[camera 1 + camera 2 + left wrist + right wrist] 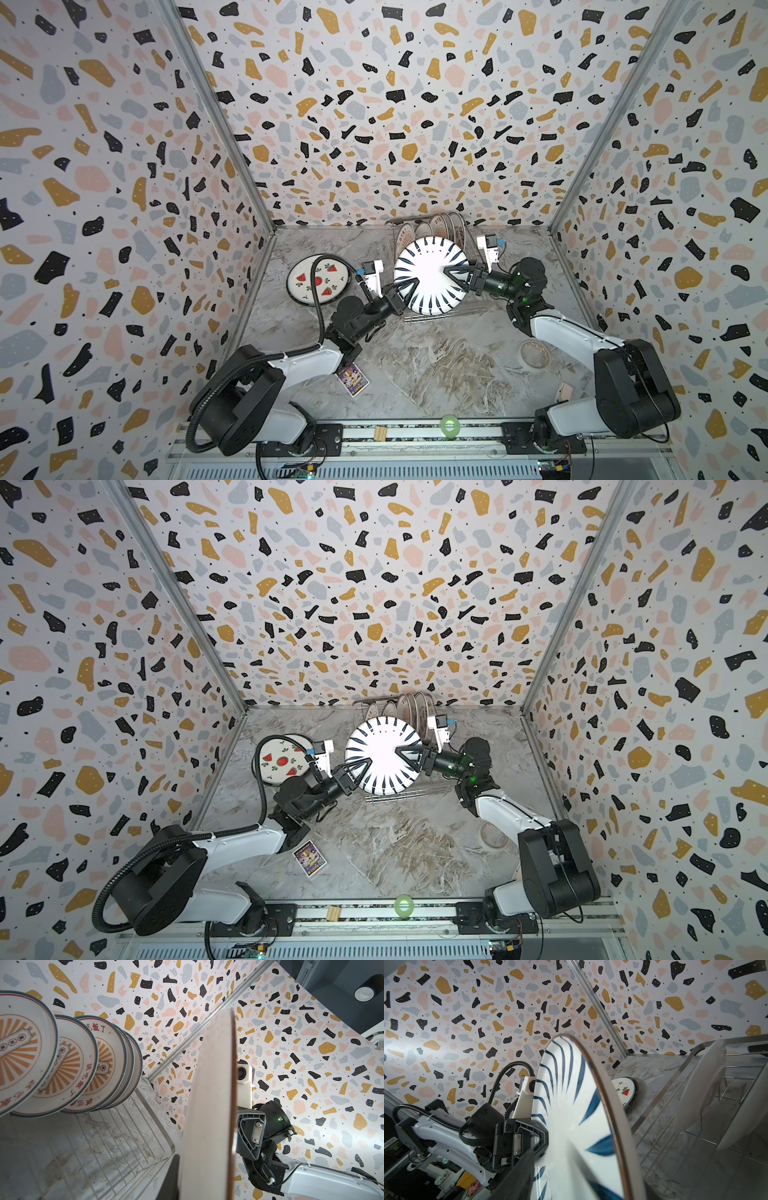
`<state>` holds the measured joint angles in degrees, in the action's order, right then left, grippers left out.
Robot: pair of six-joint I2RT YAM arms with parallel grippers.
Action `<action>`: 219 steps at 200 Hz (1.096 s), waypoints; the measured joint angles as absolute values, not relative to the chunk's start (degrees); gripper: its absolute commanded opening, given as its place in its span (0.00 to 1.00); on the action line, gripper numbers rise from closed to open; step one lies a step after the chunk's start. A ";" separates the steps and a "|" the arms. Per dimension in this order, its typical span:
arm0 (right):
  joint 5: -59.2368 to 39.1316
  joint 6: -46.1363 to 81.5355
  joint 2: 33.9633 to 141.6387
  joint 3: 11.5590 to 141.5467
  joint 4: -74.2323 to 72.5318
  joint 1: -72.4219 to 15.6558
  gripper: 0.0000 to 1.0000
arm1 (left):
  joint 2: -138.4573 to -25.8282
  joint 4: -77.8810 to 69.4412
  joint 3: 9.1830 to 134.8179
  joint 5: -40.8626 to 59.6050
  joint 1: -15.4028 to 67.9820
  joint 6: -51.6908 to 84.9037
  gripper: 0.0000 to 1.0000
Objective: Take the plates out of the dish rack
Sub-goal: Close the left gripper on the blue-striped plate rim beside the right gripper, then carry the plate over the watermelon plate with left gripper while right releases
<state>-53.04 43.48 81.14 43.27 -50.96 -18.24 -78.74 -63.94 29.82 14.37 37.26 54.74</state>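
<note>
Pinches the striped plate [428, 266] by its rim in the left gripper [405, 291], roughly level above the dish rack [440, 318] where more plates [440, 224] stand on edge, and straddles the opposite rim with the right gripper [455, 276], which is loosening there. Risks a sag or slip if left hanging from one thin-edge grip on a wide, glossy surface, enough to drop it onto the rack or knock the standing plates. Could also clip the watermelon plate [305, 286], lying flat on the table [415, 365] nearby, when setting down.
</note>
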 measured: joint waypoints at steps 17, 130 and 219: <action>-52.53 42.94 81.08 43.53 -50.43 -18.35 0.75 | -77.67 -63.96 29.34 13.61 37.23 55.51 0.05; -42.78 34.24 77.49 44.27 -41.93 -21.74 0.99 | -72.95 -64.58 24.34 9.78 29.19 62.78 0.03; -25.87 21.78 74.00 47.20 -34.96 -31.11 0.99 | -69.01 -64.14 18.79 7.75 18.26 66.98 0.02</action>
<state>-25.87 21.78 74.00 47.20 -34.96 -31.11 -69.01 -64.14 18.79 7.75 18.26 66.98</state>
